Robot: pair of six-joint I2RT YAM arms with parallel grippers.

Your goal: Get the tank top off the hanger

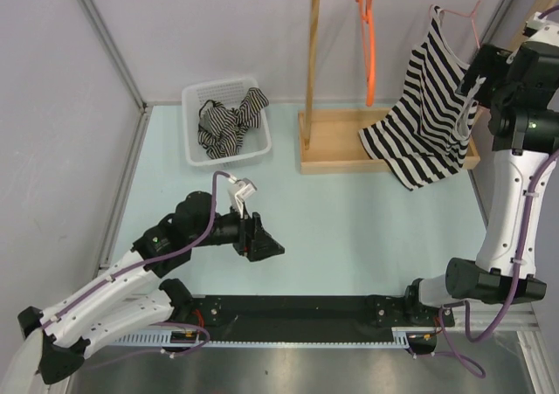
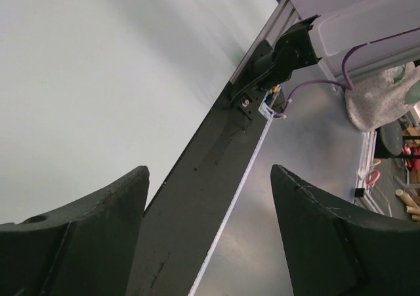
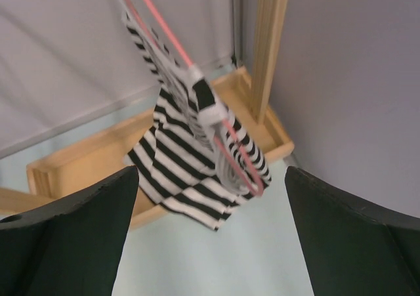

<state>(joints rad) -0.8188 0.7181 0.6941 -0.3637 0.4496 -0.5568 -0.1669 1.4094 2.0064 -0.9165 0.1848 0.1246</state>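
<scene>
Right fingers [image 3: 72,237], spread wide and empty, face the tank top [image 3: 184,168], which hangs ahead of and between them on a pink hanger [image 3: 162,23], hem draped on the rack [image 3: 72,161] base. Left fingers [image 2: 85,237], likewise spread and empty, hover over the tabletop [image 2: 98,79], well apart from it.

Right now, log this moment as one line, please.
tank top: hanging on pink hanger on wooden rack | right gripper: open, facing tank top, nothing held | left gripper: open, empty, over table
</scene>
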